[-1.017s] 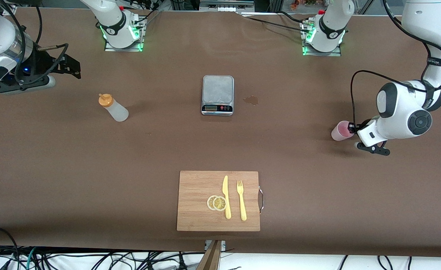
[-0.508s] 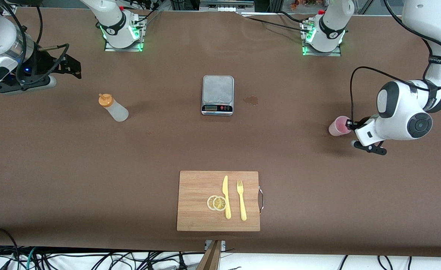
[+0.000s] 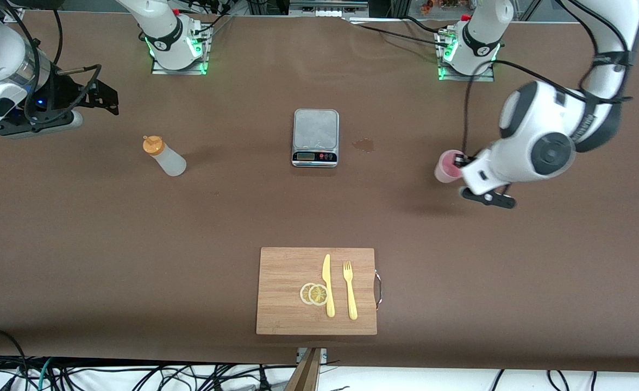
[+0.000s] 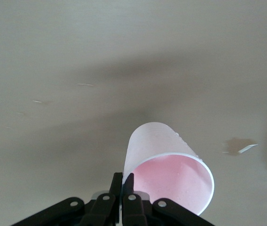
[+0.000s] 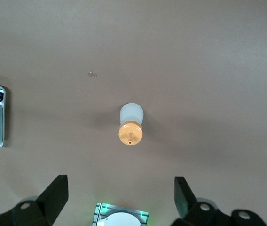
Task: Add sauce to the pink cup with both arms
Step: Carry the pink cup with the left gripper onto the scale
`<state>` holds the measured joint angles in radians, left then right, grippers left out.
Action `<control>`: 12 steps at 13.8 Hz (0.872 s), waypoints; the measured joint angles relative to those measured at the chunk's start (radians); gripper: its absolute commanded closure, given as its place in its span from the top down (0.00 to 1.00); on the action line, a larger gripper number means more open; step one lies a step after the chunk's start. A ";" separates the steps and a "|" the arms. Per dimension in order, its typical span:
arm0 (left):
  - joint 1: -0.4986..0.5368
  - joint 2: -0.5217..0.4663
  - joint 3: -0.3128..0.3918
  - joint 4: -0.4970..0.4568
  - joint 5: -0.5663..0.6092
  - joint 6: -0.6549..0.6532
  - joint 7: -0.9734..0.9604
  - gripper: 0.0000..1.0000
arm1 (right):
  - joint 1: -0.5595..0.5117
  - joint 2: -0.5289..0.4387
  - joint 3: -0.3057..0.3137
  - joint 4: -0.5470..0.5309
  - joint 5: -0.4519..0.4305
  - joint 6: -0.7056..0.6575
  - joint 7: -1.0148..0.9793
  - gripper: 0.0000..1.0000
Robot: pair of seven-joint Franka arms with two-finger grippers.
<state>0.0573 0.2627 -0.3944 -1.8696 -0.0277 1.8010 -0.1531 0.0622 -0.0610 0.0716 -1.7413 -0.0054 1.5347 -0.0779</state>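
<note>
Since a second ago, the left gripper (image 3: pixel 463 163) has carried the pink cup (image 3: pixel 446 166) toward the middle of the table, and now it hangs in the air over the bare brown table (image 3: pixel 189 217), between the grey scale (image 3: pixel 315 137) and the left arm's end. In the left wrist view its two fingers (image 4: pixel 122 188) are pressed together on the rim of the cup, one inside and one outside, so the cup is grasped by its wall and hangs a little tilted. A small wet stain (image 3: pixel 364 145) lies on the table just beside the scale, on the side of the cup.

At the right arm's end, the right gripper (image 3: pixel 99 100) has not moved. It waits in the air with its fingers spread wide and nothing between them. The sauce bottle (image 3: pixel 165 156) stands upright on the table, near this gripper and well apart from the scale; its orange cap (image 5: pixel 130 133) points up to the right wrist camera.

Nearer to the front camera lies a wooden cutting board (image 3: pixel 287 304). On it are two lemon slices (image 3: pixel 314 294), a yellow knife (image 3: pixel 327 285) and a yellow fork (image 3: pixel 350 290), side by side.
</note>
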 measured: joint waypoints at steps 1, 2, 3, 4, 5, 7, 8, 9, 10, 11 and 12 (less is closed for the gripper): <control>-0.003 -0.003 -0.053 0.000 -0.040 0.005 -0.064 0.00 | 0.000 0.001 0.000 -0.001 0.000 0.002 0.000 1.00; -0.007 -0.004 -0.108 -0.001 -0.069 0.025 -0.132 0.00 | 0.001 0.002 0.000 -0.001 0.000 0.004 0.000 1.00; -0.014 -0.001 -0.166 -0.006 -0.078 0.062 -0.214 0.00 | 0.001 0.003 0.000 -0.001 0.000 0.005 0.000 1.00; -0.029 0.004 -0.211 -0.011 -0.080 0.097 -0.303 0.00 | 0.002 0.003 0.000 -0.001 0.000 0.007 0.000 1.00; -0.063 0.015 -0.237 -0.016 -0.080 0.135 -0.394 0.00 | 0.002 0.003 0.000 -0.001 0.000 0.008 0.000 1.00; -0.161 0.047 -0.249 -0.020 -0.080 0.200 -0.548 0.00 | 0.002 0.003 0.000 -0.001 0.000 0.008 0.000 1.00; -0.207 0.063 -0.249 -0.021 -0.080 0.218 -0.614 0.00 | 0.002 0.003 0.000 -0.001 0.000 0.008 0.000 1.00; -0.242 0.074 -0.249 -0.024 -0.080 0.235 -0.662 0.00 | 0.003 0.003 0.000 -0.001 0.000 0.008 0.000 1.00; -0.264 0.082 -0.249 -0.034 -0.080 0.268 -0.694 0.00 | 0.003 0.003 0.000 -0.001 0.000 0.008 0.000 1.00; -0.281 0.091 -0.248 -0.054 -0.080 0.314 -0.718 0.00 | 0.003 0.003 0.000 -0.001 0.000 0.008 0.000 1.00; -0.300 0.106 -0.247 -0.076 -0.079 0.362 -0.745 0.00 | 0.003 0.003 0.000 -0.001 0.000 0.008 0.000 1.00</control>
<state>-0.2431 0.3688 -0.6418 -1.9457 -0.1071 2.1634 -0.8986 0.0650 -0.0580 0.0715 -1.7426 -0.0054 1.5430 -0.0779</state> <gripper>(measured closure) 0.969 0.000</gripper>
